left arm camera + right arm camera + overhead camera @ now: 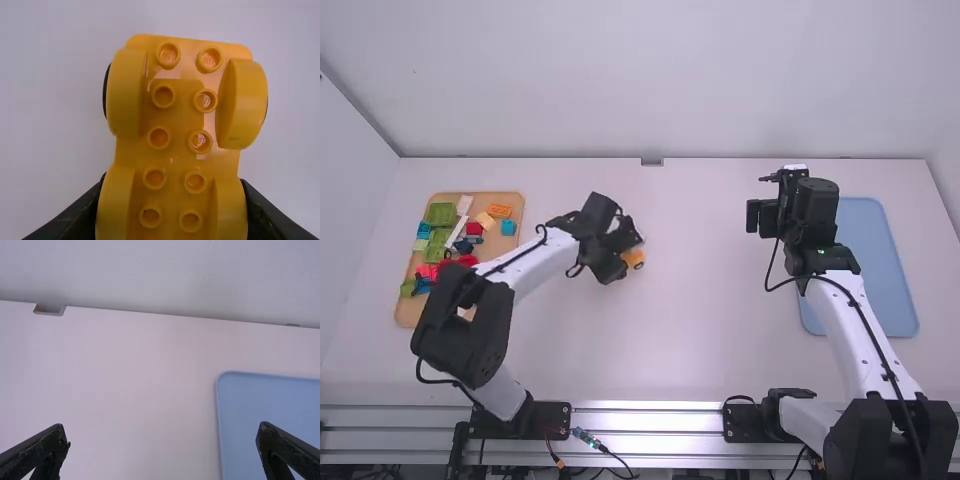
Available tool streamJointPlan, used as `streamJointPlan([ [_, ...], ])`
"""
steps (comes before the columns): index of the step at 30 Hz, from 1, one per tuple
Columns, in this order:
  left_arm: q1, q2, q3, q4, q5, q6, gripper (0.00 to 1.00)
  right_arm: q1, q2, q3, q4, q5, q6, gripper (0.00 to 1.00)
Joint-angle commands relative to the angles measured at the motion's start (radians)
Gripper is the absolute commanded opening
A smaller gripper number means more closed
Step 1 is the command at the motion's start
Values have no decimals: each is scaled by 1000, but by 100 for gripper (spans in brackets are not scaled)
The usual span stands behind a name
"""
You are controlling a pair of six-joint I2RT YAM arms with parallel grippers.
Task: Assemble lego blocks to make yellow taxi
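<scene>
My left gripper [618,250] is over the middle-left of the table, shut on a yellow-orange car base [634,259]. From the left wrist, the car base [177,112] fills much of the picture, with rounded wheel pieces on both sides and rows of round studs between them. The fingers of the left gripper [172,205] press against its two sides at the near end. On the right side, my right gripper [761,205] stands raised; in its wrist view the right gripper [164,438] is open, its fingers far apart with nothing between them.
A wooden tray [498,248] at the left holds several loose blocks, green, red, blue, orange and white. A blue tray [875,265] lies at the right beside the right arm. Walls border the table's far edge and sides.
</scene>
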Motion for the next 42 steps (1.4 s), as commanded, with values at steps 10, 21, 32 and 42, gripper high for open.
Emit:
streamJointPlan([
  [10, -225, -25, -171, 147, -76, 133, 7, 5, 1, 16, -2, -3, 1, 99],
  [21, -222, -25, -214, 95, 97, 211, 42, 5, 1, 16, -13, -4, 1, 99],
  [32, -215, -25, -270, 194, 78, 207, 73, 5, 1, 16, -25, -4, 16, 99],
  [42, -217, -45, -201, 108, 72, 208, 99, 5, 1, 16, -27, -3, 16, 99],
])
